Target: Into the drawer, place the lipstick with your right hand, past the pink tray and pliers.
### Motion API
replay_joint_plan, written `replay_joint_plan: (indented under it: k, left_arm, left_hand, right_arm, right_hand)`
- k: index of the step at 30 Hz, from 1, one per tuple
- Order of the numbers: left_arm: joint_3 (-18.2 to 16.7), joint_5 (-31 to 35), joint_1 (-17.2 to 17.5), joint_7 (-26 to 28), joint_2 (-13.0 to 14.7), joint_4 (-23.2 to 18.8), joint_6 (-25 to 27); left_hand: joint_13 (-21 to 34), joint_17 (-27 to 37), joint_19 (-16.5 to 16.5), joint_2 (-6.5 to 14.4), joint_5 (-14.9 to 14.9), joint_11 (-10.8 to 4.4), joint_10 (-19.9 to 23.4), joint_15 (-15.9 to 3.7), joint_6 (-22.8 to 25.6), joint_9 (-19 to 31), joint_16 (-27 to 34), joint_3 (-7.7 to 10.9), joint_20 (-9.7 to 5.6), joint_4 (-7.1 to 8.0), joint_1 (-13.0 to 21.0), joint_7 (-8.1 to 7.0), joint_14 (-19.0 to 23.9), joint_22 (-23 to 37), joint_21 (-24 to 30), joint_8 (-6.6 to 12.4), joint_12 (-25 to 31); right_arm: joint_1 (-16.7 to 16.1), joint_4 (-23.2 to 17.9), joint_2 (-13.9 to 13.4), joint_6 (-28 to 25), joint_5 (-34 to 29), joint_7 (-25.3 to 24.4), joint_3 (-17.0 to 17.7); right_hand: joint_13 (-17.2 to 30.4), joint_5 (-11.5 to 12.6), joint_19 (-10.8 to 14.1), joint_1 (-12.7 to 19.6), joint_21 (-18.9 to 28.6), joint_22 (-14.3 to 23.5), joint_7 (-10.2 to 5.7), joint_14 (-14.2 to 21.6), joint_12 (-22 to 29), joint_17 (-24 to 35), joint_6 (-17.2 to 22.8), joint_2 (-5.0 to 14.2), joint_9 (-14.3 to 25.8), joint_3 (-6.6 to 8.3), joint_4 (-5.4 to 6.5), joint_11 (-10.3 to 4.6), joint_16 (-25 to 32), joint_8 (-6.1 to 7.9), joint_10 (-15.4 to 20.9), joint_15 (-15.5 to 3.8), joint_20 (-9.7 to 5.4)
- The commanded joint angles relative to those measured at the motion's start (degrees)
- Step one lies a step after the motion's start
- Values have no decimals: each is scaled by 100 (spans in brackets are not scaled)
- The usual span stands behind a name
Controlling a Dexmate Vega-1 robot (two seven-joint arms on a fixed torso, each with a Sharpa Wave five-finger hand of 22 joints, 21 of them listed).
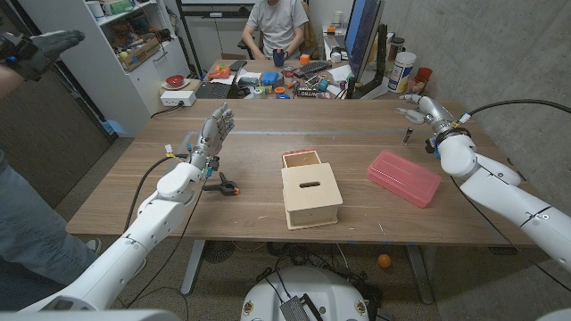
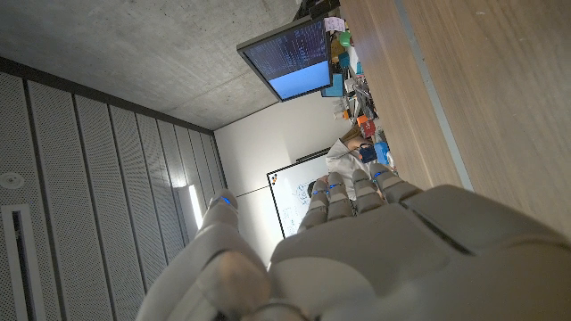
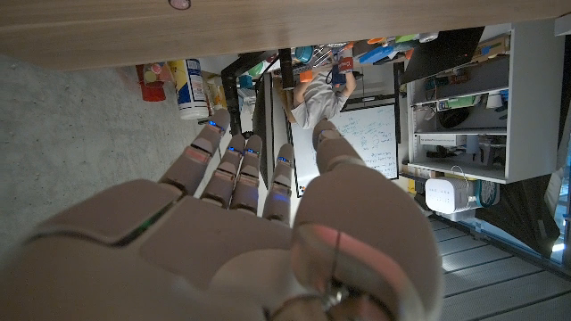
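Note:
The lipstick (image 1: 406, 135) is a small dark stick standing on the table at the far right. My right hand (image 1: 417, 109) hovers just behind it, fingers spread and holding nothing; the right wrist view shows those fingers (image 3: 234, 169) stretched out and empty. The wooden drawer box (image 1: 311, 192) stands mid-table, its drawer (image 1: 302, 159) pulled open toward the far side. The pink tray (image 1: 404, 176) lies between the box and my right arm. The black-and-orange pliers (image 1: 223, 187) lie left of the box. My left hand (image 1: 214, 129) is held level beyond the pliers, fingers apart and empty.
A person sits behind the table's far edge at a cluttered desk (image 1: 277, 85). Another person's gloved hand (image 1: 40, 45) shows at the upper left. White shelves (image 1: 134, 45) stand at the back left, and a monitor (image 1: 361, 36) at the back right.

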Motion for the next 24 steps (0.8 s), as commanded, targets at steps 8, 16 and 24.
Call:
replay_joint_plan:
  k: [8, 16, 24]
  left_arm:
    - [12, -23, 111, 88, 11, -48, 80]
    - [-53, -43, 270, 191, 53, -147, 97]
    - [-96, -54, 343, 254, 73, -197, 87]
  left_hand:
    - [-10, 11, -12, 43, 15, 26, 41, 22, 40, 24, 32, 21, 90, -28, 51, 18, 15, 33, 37, 26, -39]
    - [-27, 11, -33, 44, 14, 38, 45, 19, 42, 24, 29, 20, 128, -29, 48, 14, 12, 34, 31, 20, -48]
    - [-43, 12, -41, 48, 14, 25, 53, 15, 55, 24, 29, 19, 146, -30, 45, 6, 15, 35, 33, 20, -55]
  right_arm:
    - [695, 133, -193, -1042, -1110, 885, -672]
    - [1008, 302, -189, -1276, -1453, 1309, -858]
    - [1170, 506, -89, -1412, -1610, 1605, -1013]
  right_hand:
    - [32, 47, 55, 316, 33, 16, -107, 58, 49, -3, 165, -136, 31, 8, -47, -72, 2, 40, 126, -24, 22]
    - [39, 55, 74, 390, 36, 16, -130, 44, 46, -7, 164, -199, 33, -5, -45, -70, -12, 25, 131, -19, 28]
    - [48, 69, 134, 487, 53, 17, -115, 127, 52, -1, 168, -245, 36, -21, -18, -60, 16, 6, 165, -33, 23]
